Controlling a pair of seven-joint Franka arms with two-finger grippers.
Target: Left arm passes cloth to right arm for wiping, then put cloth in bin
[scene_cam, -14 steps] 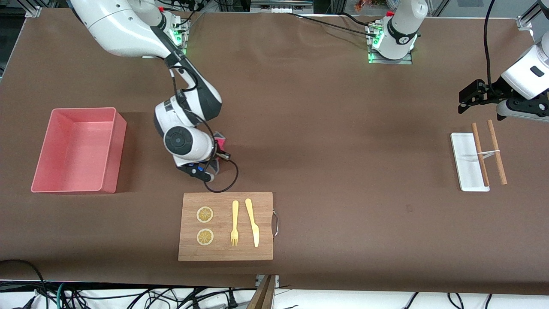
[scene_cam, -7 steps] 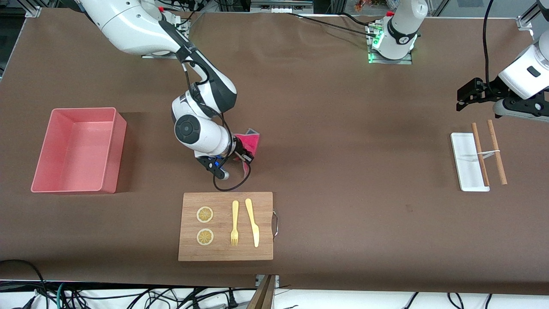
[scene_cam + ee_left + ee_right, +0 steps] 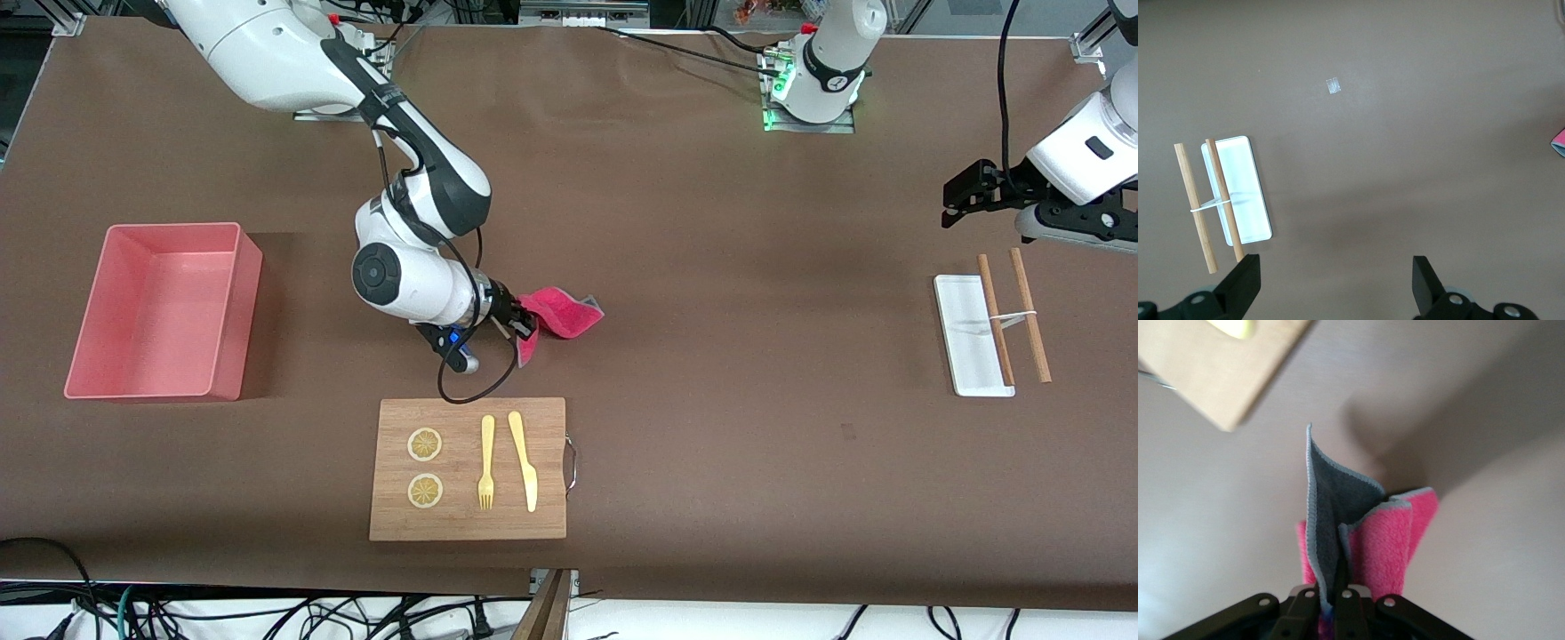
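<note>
My right gripper is shut on the cloth, a fuzzy magenta-red piece with a grey underside. It holds the cloth low over the brown table, just beside the wooden board. In the right wrist view the cloth hangs folded from the shut gripper. The salmon-pink bin stands empty at the right arm's end of the table. My left gripper is open and empty, raised over the table near the white tray; in the left wrist view its jaws stand wide apart.
The wooden board carries two lemon slices, a yellow fork and a yellow knife. Two wooden sticks tied with a band lie across and beside the white tray, also in the left wrist view.
My right gripper has swept with the cloth across the table toward the left arm's end, and the cloth now trails out ahead of it. The left gripper has barely moved.
</note>
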